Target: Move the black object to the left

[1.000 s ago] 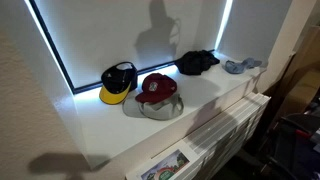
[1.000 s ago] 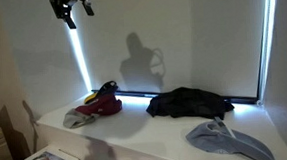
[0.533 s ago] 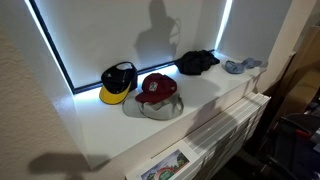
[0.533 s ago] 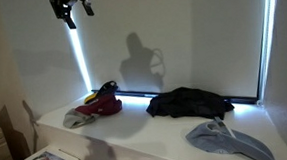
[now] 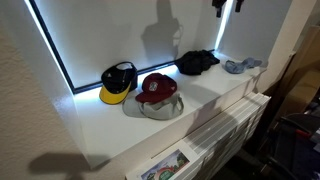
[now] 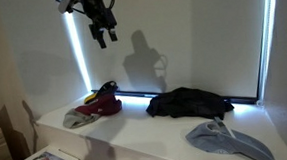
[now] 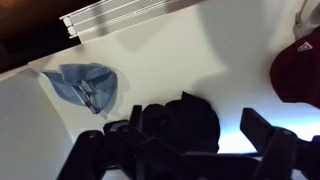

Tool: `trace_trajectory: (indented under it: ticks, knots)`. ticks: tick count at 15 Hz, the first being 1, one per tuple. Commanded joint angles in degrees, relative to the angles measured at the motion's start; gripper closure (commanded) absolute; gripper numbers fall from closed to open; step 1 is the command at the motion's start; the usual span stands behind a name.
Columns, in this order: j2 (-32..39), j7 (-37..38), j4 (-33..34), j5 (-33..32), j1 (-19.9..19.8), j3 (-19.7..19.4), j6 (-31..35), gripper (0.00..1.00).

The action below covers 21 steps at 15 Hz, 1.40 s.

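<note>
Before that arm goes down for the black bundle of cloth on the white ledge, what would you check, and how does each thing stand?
1. Hand open: ok, its fingers stand wide apart in the wrist view.
2. Hand empty: ok, nothing is held between the fingers.
3. Hand over the black crumpled cloth object: ok, the cloth lies between the fingers in the wrist view.
4. Hand low enough to grip: not ok, it hangs high above the white ledge.
5. Neighbours apart from the cloth: ok, neither the pale blue fabric cap nor the maroon fabric cap touches it.
6. Good grip spot: cannot tell, the folds are too dark.
</note>
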Motion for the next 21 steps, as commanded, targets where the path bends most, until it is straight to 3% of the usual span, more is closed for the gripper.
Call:
trace_trajectory:
  ticks: [1, 6, 8, 9, 12, 17, 21]
  knots:
    - [14.3, 5.8, 11.0, 2.5, -1.3, -3.1, -0.8, 0.0]
    - [33.4, 11.5, 25.7, 10.5, -2.6, -7.8, -4.9, 0.0]
    - [34.5, 7.2, 29.0, 17.0, -3.8, -6.8, -11.8, 0.0]
    - [32.6, 9.6, 23.3, 13.2, -1.9, -8.6, -5.0, 0.0]
    - [35.0, 8.3, 27.8, 15.9, -2.4, -8.2, -9.6, 0.0]
    - [38.4, 18.6, 28.7, 26.0, -3.7, -7.9, 0.9, 0.0]
    - [45.1, 26.8, 31.8, 28.2, -4.2, -9.5, 12.2, 0.0]
